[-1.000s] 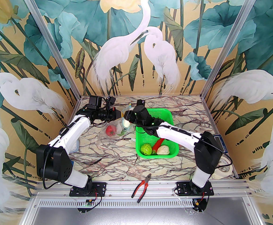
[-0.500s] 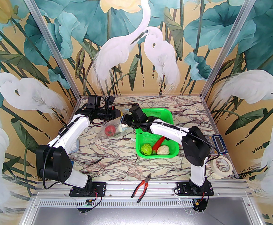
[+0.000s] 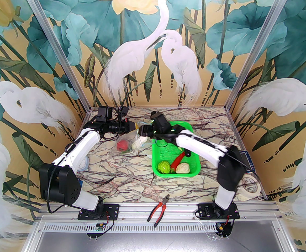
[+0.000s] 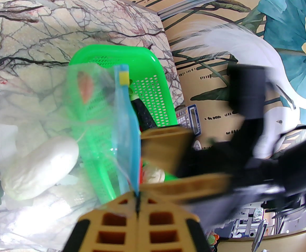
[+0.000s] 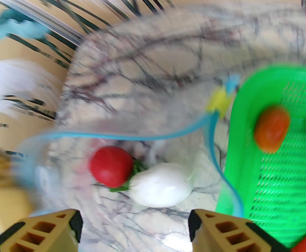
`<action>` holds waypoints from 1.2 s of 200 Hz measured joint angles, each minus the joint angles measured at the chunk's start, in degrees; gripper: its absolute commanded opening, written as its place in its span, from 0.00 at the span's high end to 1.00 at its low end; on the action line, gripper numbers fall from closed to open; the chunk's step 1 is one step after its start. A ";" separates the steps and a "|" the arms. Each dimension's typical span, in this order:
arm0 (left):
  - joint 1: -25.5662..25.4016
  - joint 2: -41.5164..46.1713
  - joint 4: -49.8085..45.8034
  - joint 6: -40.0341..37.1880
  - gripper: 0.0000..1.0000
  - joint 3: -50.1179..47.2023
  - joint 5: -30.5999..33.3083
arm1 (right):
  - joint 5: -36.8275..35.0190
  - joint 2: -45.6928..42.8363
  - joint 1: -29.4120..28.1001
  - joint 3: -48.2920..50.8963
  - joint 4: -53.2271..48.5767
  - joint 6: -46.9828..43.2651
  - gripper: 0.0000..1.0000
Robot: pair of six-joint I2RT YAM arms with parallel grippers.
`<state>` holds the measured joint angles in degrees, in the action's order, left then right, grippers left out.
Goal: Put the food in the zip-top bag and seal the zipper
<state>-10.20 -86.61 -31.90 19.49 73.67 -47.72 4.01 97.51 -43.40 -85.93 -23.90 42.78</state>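
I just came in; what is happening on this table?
The left gripper is shut on the zipper, holding open the mouth of the zip-top bag. The right gripper hovers open above it, empty. A red tomato and the white cucumber lie inside the bag. The orange tomato, cabbage, chili and cauliflower are in the green basket.

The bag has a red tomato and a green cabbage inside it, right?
No. The zip-top bag holds the red tomato and a white cucumber, not a cabbage, as the right wrist view shows. The green cabbage sits in the green basket.
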 measured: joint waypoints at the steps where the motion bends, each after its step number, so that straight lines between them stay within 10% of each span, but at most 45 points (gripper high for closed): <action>1: 0.00 0.00 -0.02 0.02 1.00 0.00 -0.02 | -0.04 -0.20 0.02 0.00 -0.07 -0.07 0.28; 114: -0.04 -0.79 -9.57 -7.67 1.00 0.85 2.16 | 5.68 -7.98 2.62 14.82 -25.51 -7.04 0.28; 240: -0.04 -1.16 -9.68 -7.74 1.00 0.57 2.19 | 7.80 -0.07 -1.55 17.27 -27.28 -5.35 0.23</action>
<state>-10.24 -87.77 -41.58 11.75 74.24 -45.54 11.81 97.45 -44.95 -68.66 -51.18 37.43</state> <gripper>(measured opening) 0.055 0.773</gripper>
